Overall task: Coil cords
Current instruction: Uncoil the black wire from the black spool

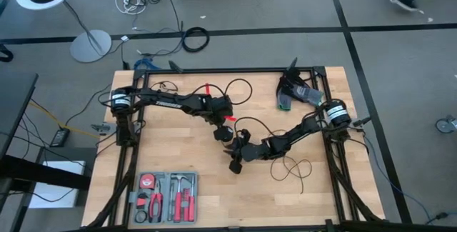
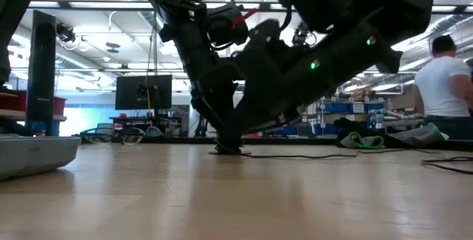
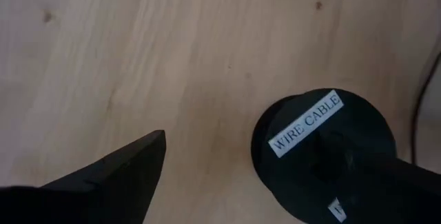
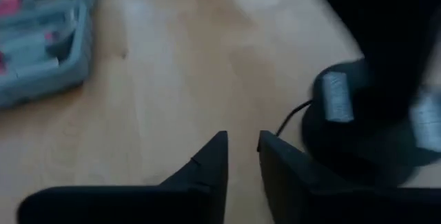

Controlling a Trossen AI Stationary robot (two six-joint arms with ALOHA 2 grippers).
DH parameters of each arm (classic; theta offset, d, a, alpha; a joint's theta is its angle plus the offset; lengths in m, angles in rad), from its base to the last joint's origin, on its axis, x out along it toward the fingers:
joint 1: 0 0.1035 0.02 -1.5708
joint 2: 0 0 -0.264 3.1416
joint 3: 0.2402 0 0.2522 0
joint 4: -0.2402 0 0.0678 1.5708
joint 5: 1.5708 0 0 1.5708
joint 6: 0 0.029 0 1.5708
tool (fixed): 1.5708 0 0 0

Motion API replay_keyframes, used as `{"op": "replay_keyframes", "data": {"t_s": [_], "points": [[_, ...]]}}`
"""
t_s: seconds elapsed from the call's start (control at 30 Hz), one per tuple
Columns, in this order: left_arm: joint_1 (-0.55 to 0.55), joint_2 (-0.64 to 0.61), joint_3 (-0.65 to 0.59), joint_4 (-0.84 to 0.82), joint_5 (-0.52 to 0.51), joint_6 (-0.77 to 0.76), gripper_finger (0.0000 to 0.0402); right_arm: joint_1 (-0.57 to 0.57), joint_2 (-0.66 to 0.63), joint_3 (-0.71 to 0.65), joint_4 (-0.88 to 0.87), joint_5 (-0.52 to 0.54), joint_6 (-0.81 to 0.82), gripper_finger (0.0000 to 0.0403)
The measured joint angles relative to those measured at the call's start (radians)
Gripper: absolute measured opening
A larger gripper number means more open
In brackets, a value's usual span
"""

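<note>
A thin black cord lies in loose loops on the wooden table, near the right. It ends at a round black puck [image 3: 324, 138] labelled WIRE CABLE, which lies flat on the wood. My left gripper [image 3: 241, 148] is open wide at the table's middle, one finger over the puck and the other [image 3: 117, 176] over bare wood. My right gripper [image 4: 242, 145] is open a little, low over the table just beside the puck [image 4: 358, 134], with nothing between its fingers. The cord [image 4: 289, 117] leaves the puck near its tips. My left gripper has one finger [image 3: 386, 179] coming down from above onto the puck's top face [image 3: 310, 124], near its middle. The finger hides the spot, so I cannot tell whether it touches or presses. The puck stays flat on the table.
A grey tool case [image 1: 166, 198] with red-handled tools lies at the near left. A dark and green bundle [image 1: 293, 93] sits at the far right. Black frame rails [image 1: 214, 71] run round the table. A person [image 2: 443, 85] stands in the room beyond.
</note>
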Motion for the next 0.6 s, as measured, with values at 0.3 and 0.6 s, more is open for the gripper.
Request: {"op": "replay_keyframes", "data": {"t_s": [0.3,0.6], "points": [[0.0,0.0,0.0,-0.001,-0.002,-0.001,0.0379,-0.018,0.03,0.041,-0.079,-0.02,-0.028,0.0132],[0.0,0.0,0.0,-0.006,-0.002,-0.002,0.0379,-0.017,0.028,0.041,-0.174,-0.037,0.021,0.0133]]}}
